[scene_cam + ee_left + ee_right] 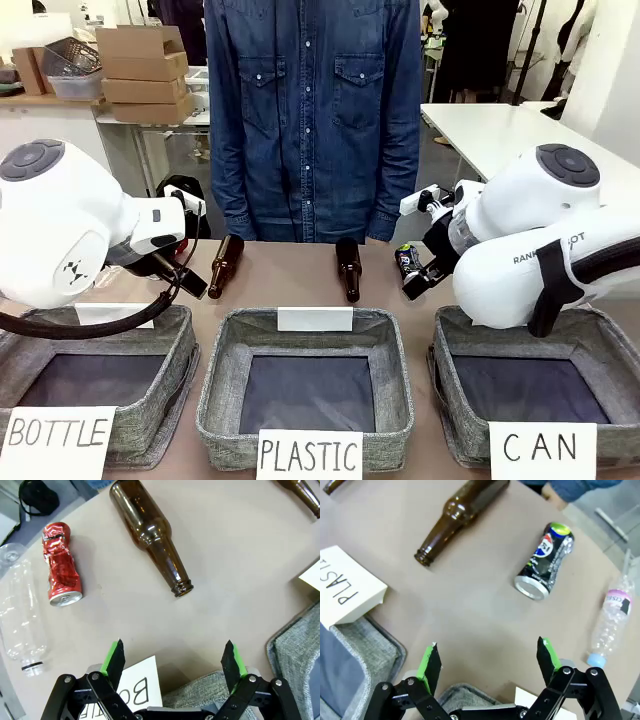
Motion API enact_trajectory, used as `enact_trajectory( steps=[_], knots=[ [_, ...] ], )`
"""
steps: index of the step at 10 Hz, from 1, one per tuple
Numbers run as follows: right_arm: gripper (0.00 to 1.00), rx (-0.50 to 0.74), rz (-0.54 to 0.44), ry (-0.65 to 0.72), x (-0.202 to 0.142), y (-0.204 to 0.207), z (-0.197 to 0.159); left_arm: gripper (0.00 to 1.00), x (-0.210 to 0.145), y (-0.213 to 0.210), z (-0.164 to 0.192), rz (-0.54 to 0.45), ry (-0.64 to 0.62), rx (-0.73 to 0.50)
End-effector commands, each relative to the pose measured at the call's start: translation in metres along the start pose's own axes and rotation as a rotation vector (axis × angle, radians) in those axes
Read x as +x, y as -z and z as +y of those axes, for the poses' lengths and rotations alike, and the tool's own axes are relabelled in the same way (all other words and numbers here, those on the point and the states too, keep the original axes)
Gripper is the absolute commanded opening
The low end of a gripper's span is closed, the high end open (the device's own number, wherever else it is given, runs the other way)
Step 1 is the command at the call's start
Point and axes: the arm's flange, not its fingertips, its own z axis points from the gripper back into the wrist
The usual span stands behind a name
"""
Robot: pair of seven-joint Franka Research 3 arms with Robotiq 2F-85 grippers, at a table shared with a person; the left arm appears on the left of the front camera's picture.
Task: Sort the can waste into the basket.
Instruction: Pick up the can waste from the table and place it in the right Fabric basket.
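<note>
Foreground furniture: one tabletop (300, 280), matte beige-brown, evenly lit, shadows soft. Rear left: a white cabinet (45, 130) bearing a stack of closed cardboard boxes (145, 70) and a dark wire basket (68, 55), with a black bag (185, 195) low down just behind the tabletop's far edge, over grey floor (600, 500). Rear right: a white table (500, 125), well apart from the first, near a plain white wall (615, 70).

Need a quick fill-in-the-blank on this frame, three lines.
1. The red can and the dark can both lie on their ____.
2. The left gripper and the right gripper are both ____.
3. The middle basket has a sign that reads ____.
Missing: sides; open; PLASTIC.
</note>
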Motion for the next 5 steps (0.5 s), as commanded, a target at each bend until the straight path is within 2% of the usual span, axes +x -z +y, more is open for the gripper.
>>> enact_trajectory(
  steps=[1, 5],
  knots=[
    [1.0, 0.0, 0.0, 0.0, 0.0001, 0.0, 0.0, 1.0, 0.0, -0.0001, 0.0, 0.0, 0.0, 0.0],
    [1.0, 0.0, 0.0, 0.0, 0.0001, 0.0, 0.0, 1.0, 0.0, -0.0001, 0.0, 0.0, 0.0, 0.0]
  ],
)
